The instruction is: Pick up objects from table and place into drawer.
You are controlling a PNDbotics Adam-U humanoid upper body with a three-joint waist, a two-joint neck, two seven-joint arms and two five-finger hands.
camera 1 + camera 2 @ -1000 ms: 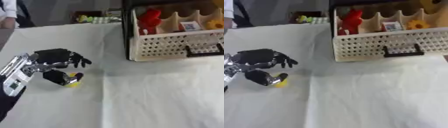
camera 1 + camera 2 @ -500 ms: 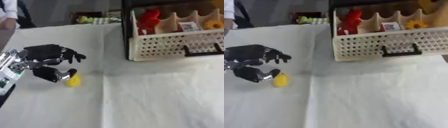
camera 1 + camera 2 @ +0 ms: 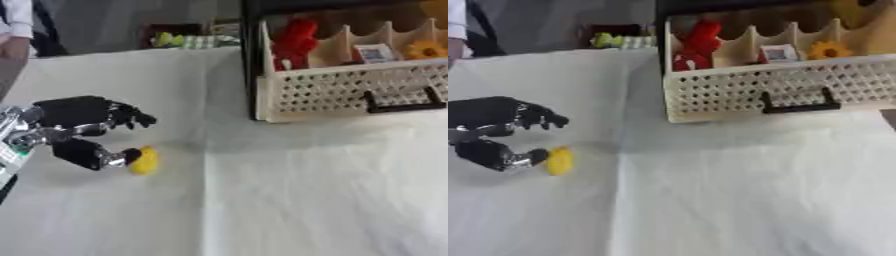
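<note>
Item one, nearest us: the tabletop (image 3: 289, 200), covered in white cloth with a lengthwise crease, bare across the whole near part.

Item two, at the left edge: our left hand (image 3: 83, 122), black, its arm entering from the view's left. The fingers are curled over and forward, the thumb reaching underneath them. The thumb tip touches a small yellow object (image 3: 143, 160), rounded, which we cannot name more closely. It appears to rest on the cloth, not lifted. The curled fingers stand above and apart from it, so we judge the pinch not yet made; the hand has hold of nothing.

Item three, further back and to the right: the drawer (image 3: 798, 90), a pale perforated tray with a black handle (image 3: 798, 105) on its front wall, pulled open toward us. Its compartments already contain a red toy (image 3: 697, 45), a small printed card or box (image 3: 779, 52) and a sunflower (image 3: 829, 50).

Item four, far edge: green-yellow clutter (image 3: 179, 40), unidentified.

Our right hand shows in neither view.

Step in hand, as we judge it: securing the yellow object, well apart from the drawer. The next move calls for fingers brought down against the thumb, then a lift and a carry rightward over the front wall.
</note>
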